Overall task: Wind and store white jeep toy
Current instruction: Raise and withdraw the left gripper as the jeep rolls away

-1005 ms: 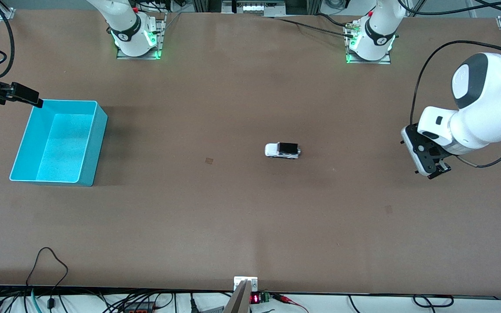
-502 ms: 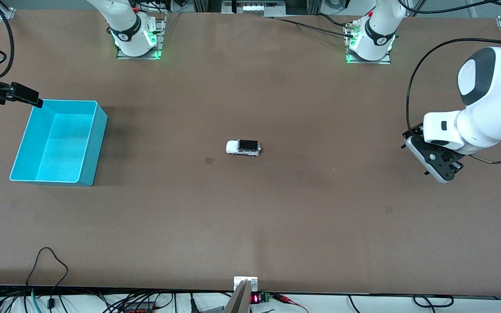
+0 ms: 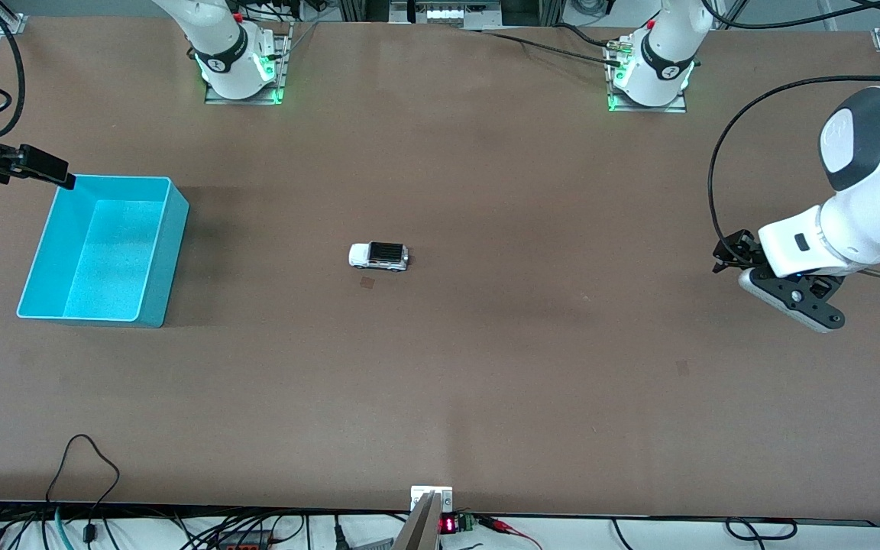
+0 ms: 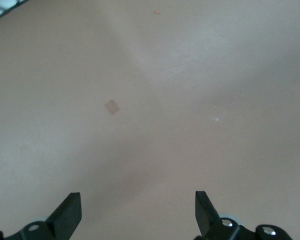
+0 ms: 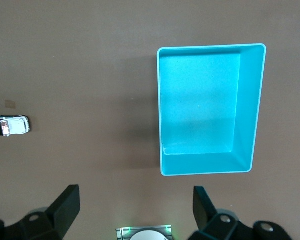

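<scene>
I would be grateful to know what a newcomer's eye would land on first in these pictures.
Probably the teal bin, bright and empty, at the right arm's end of the table. Next, the white jeep toy sitting alone mid-table. The left gripper hangs open over the table at its own end, holding nothing.

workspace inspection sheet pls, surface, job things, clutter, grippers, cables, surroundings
surface: brown matte table, with a small darker square patch on it.
job's things: tiny white jeep toy with black ribbed roof stands on its wheels mid-table, touched by nothing; open teal plastic bin, nothing in it, toward the right arm's end.
clutter: nothing seen.
grippers: left gripper open, holding nothing, over bare table at the left arm's end; right gripper open, holding nothing, above the bin's rim.
cables: black cable loops off the left arm; another black cable lies on the table edge nearest the camera.
surroundings: two arm bases lit green.
</scene>
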Robot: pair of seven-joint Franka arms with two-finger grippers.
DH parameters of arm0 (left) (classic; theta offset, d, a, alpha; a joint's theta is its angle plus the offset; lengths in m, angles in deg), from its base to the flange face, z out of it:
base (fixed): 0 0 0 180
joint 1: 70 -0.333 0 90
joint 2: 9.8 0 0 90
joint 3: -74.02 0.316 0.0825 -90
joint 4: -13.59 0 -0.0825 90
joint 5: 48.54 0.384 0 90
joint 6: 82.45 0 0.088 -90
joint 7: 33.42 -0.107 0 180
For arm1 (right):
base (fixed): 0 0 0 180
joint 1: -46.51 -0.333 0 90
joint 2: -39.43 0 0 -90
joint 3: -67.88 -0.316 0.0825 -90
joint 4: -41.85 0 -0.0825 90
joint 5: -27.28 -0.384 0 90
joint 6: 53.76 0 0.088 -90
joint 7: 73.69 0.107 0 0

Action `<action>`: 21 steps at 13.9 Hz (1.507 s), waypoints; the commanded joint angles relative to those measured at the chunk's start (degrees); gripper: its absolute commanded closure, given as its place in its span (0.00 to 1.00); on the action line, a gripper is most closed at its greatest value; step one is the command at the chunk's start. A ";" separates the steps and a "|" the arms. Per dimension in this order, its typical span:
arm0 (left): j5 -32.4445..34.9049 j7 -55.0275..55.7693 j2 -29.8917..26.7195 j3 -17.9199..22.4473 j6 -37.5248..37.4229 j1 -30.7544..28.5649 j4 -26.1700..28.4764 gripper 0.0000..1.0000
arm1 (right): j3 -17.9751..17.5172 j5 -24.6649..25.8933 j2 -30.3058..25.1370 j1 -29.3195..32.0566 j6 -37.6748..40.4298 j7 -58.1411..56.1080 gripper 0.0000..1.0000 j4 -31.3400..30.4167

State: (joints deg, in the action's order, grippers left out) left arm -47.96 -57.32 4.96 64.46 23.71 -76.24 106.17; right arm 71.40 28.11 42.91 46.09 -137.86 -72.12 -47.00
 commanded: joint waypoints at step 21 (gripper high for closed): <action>-1.54 23.55 -7.46 3.59 -8.67 -0.26 -4.25 0.00 | -0.01 0.05 5.30 -0.02 0.69 -0.51 0.00 0.53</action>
State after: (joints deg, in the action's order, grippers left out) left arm -48.07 -33.78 -1.83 66.56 16.70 -77.23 102.12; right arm 71.41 28.11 47.46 46.09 -137.89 -72.13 -47.05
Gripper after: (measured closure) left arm 0.000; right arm 0.000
